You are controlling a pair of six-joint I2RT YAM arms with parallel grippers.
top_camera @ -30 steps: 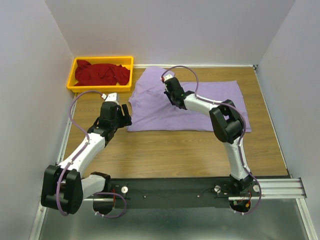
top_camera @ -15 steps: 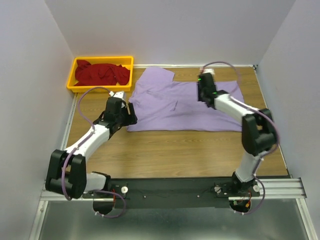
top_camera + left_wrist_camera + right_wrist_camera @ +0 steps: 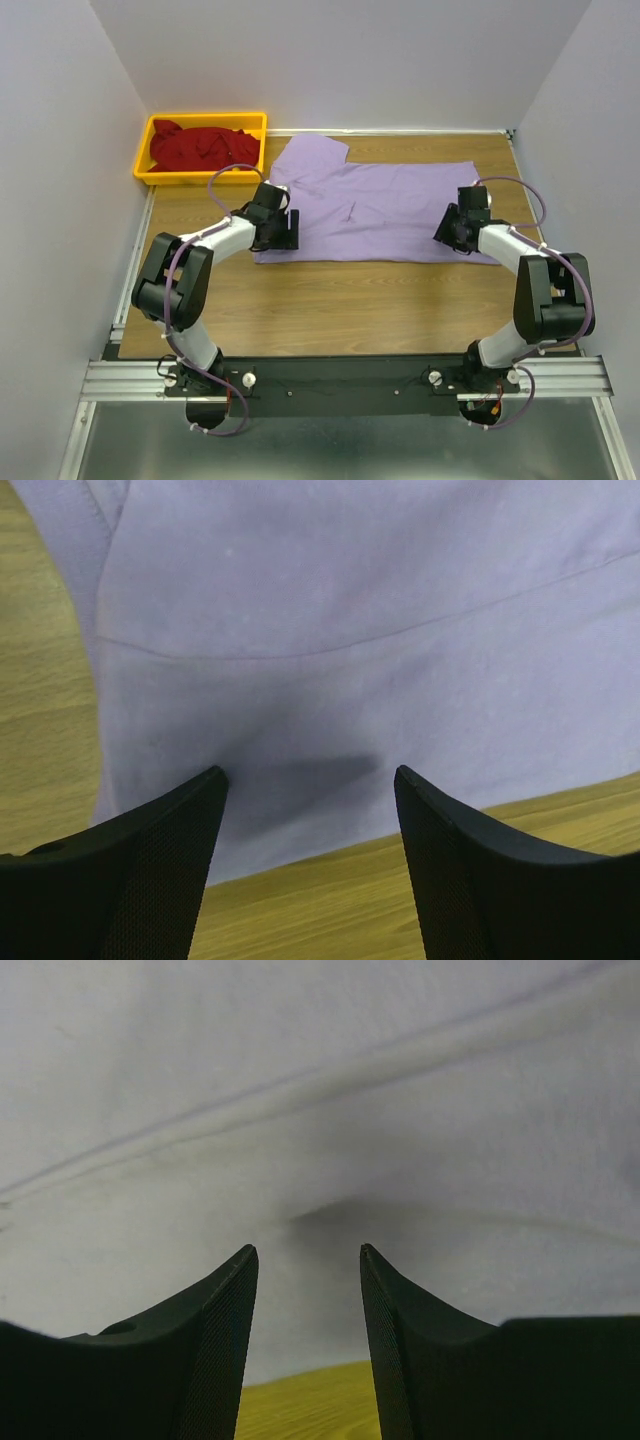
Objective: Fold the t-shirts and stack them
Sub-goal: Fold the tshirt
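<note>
- The lavender t-shirt [image 3: 380,210] lies flat on the tabletop [image 3: 350,300], with its long axis running left to right. Its collar end is at the left and its hem end at the right.
- My left end effector [image 3: 288,232] sits over the shirt's near-left corner. Its fingers are spread, with nothing between them. In the wrist view the cloth is straight ahead and bare wood shows on the near side and at the left.
- My right end effector [image 3: 447,236] is over the near edge at the right end. Its fingers are parted too, a little narrower, and they pinch nothing. Cloth fills the wrist view, with a sliver of wood below.
- So each arm is close to its own end of the near edge, and the two are well apart along that axis. I judge the coming fold depends on gripping this near edge at both ends and carrying it toward the far side.
- The dark red t-shirt [image 3: 200,147] is bunched in the yellow bin [image 3: 205,118] at the far left, nearer my left arm.
</note>
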